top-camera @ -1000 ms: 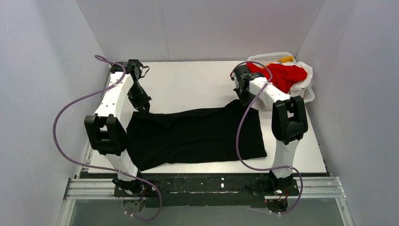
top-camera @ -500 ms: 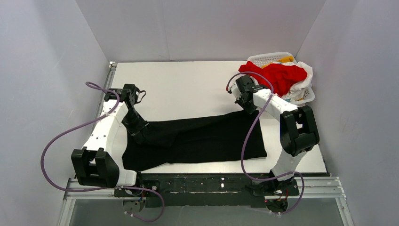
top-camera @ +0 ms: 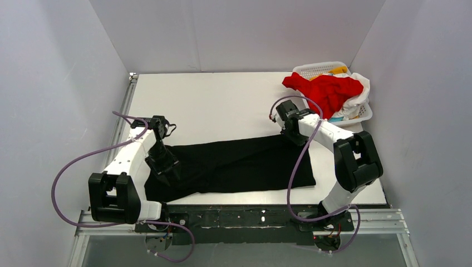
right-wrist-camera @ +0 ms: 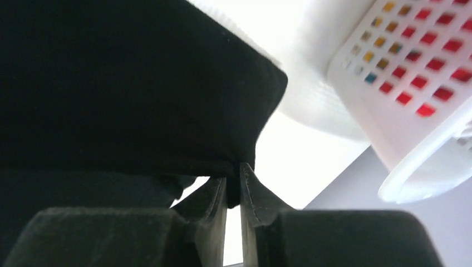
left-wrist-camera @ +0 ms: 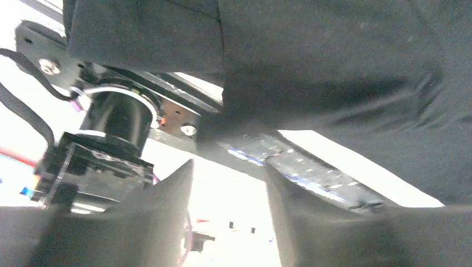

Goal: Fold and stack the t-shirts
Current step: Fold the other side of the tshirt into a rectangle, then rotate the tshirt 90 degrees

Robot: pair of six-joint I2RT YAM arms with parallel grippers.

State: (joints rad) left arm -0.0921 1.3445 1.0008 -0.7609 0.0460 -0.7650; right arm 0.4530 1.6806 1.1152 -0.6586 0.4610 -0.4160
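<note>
The black t-shirt lies as a long band across the near half of the table. My left gripper sits low over its left end. In the left wrist view that gripper is open with nothing between its fingers, and black cloth fills the top. My right gripper is at the shirt's far right corner. In the right wrist view it is shut on a fold of the black cloth. The red t-shirt is heaped on the basket with white and yellow cloth.
The white lattice basket stands at the far right corner, close to my right gripper, and shows in the right wrist view. Grey walls close in the table on three sides. The black base rail runs along the near edge.
Both arms came toward the near edge, drawing the shirt's far edge forward so the black band is narrower. The left gripper opened and let go of the cloth.
</note>
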